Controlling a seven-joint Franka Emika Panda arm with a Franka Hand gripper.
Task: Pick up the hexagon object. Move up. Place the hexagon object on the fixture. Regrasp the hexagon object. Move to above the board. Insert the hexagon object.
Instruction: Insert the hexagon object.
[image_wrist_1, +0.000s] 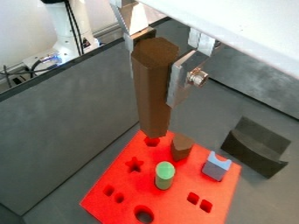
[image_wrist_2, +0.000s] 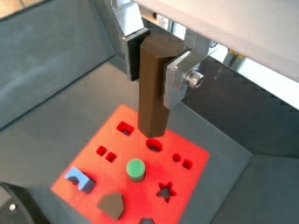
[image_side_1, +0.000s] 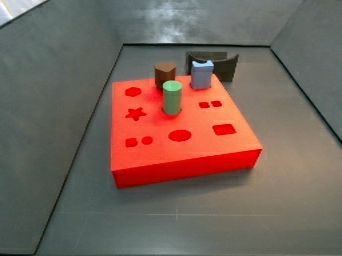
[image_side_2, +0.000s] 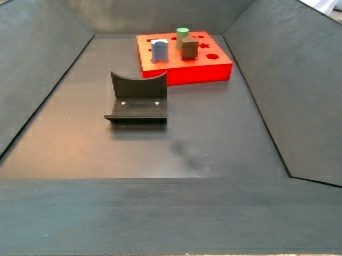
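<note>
The gripper (image_wrist_1: 158, 54) hangs above the board (image_wrist_1: 122, 182), its silver plates clenched on the hexagon object (image_wrist_1: 153, 92), which points straight down over a hole near the board's edge. Already standing in the board are the green peg (image_wrist_1: 166, 174), a stubby brown peg (image_wrist_1: 183, 149) and a blue block (image_wrist_1: 216, 165). The fixture (image_wrist_1: 260, 146) sits just beside the board. No lettering is readable anywhere.
</note>
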